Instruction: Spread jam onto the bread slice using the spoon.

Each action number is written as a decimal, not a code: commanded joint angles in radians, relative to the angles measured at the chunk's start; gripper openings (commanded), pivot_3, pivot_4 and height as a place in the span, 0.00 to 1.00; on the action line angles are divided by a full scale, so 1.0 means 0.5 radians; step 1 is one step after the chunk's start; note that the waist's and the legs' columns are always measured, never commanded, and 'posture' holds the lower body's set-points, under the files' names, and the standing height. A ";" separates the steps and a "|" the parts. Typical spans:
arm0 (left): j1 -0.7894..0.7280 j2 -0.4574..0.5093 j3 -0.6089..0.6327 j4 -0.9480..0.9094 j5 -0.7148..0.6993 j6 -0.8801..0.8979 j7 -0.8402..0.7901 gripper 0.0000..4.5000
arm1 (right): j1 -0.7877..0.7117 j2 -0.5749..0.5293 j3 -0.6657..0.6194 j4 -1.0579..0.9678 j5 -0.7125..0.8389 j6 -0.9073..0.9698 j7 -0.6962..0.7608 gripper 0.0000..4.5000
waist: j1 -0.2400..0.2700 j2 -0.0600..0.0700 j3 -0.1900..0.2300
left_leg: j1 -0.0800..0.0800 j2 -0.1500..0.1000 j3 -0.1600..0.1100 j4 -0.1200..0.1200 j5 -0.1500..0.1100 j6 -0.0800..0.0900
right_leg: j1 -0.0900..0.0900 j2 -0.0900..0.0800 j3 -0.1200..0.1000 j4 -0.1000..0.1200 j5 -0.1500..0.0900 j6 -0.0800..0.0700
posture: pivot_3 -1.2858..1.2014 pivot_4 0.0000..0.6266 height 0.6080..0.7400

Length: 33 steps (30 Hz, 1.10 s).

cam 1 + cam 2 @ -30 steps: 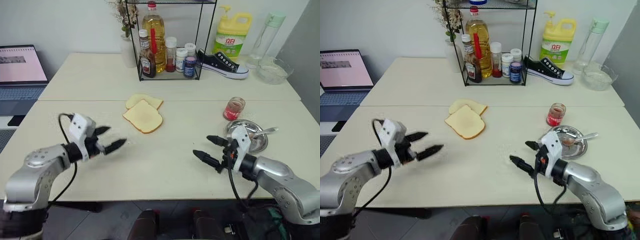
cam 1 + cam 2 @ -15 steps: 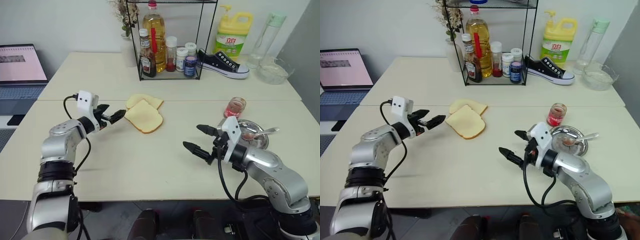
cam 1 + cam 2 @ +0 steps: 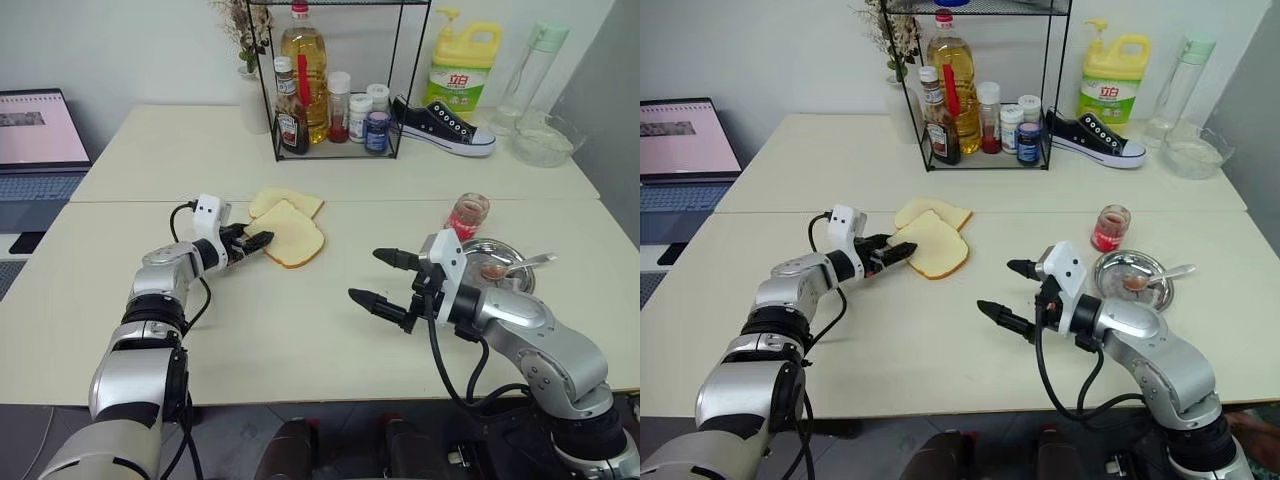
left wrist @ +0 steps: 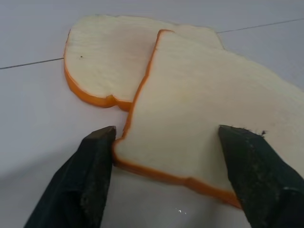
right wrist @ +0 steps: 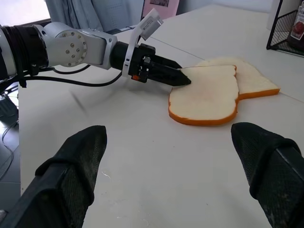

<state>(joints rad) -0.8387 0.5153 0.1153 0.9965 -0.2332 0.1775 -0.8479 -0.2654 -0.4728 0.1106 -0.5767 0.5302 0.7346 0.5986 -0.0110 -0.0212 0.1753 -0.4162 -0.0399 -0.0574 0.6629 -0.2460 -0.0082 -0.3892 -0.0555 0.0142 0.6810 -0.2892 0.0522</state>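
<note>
Black left gripper [image 4: 166, 142] half-open, straddling bread slice [image 4: 204, 123] corner

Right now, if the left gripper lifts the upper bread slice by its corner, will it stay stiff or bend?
The upper bread slice looks thin, with a neat flat face and an even crust, so it may hold its shape, though it could sag when held by one corner. It overlaps the lower slice, so a push would probably drag that one along. The left gripper straddles only its corner, so it might pivot.
</note>
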 commanded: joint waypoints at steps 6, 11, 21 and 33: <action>-0.084 0.026 0.045 0.064 0.028 -0.095 -0.051 0.14 | -0.076 0.022 -0.037 -0.076 0.040 0.018 -0.049 1.00 | 0.001 0.000 0.000 | 0.000 0.000 0.000 0.000 0.000 0.000 | 0.000 0.000 0.000 0.000 0.000 0.000 | 0.52 0.24 1.00; -0.115 0.036 0.043 0.013 0.029 -0.086 -0.061 0.01 | -0.068 0.014 -0.046 -0.059 0.017 0.004 -0.053 1.00 | 0.002 0.000 0.000 | 0.000 0.000 0.000 0.000 0.000 0.000 | 0.000 0.000 0.000 0.000 0.000 0.000 | 0.52 0.24 1.00; -0.055 0.213 -0.115 -1.190 -0.274 0.746 -0.591 0.01 | -0.002 -0.137 -0.353 -0.244 0.295 0.215 -0.065 1.00 | 0.001 -0.003 0.002 | -0.005 0.000 -0.001 0.001 0.000 0.000 | -0.001 0.000 0.000 -0.001 0.000 0.000 | 0.52 0.24 1.00; 0.101 0.450 -0.330 -2.116 -0.712 1.545 -0.858 0.01 | 0.030 -0.554 -0.843 -0.439 1.457 0.589 -0.288 1.00 | -0.033 -0.002 0.002 | -0.001 0.005 -0.001 -0.001 0.000 0.000 | 0.002 0.000 0.002 -0.001 0.000 0.000 | 0.52 0.24 1.00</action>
<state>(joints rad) -0.7951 0.7219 -0.0425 -0.0142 -0.5650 0.9401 -1.2667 -0.2346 -0.7306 -0.2752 -0.7648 1.1774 1.0314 0.4799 -0.0277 -0.0223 0.1762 -0.4166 -0.0376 -0.0580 0.6627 -0.2460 -0.0080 -0.3883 -0.0556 0.0154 0.6805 -0.2893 0.0521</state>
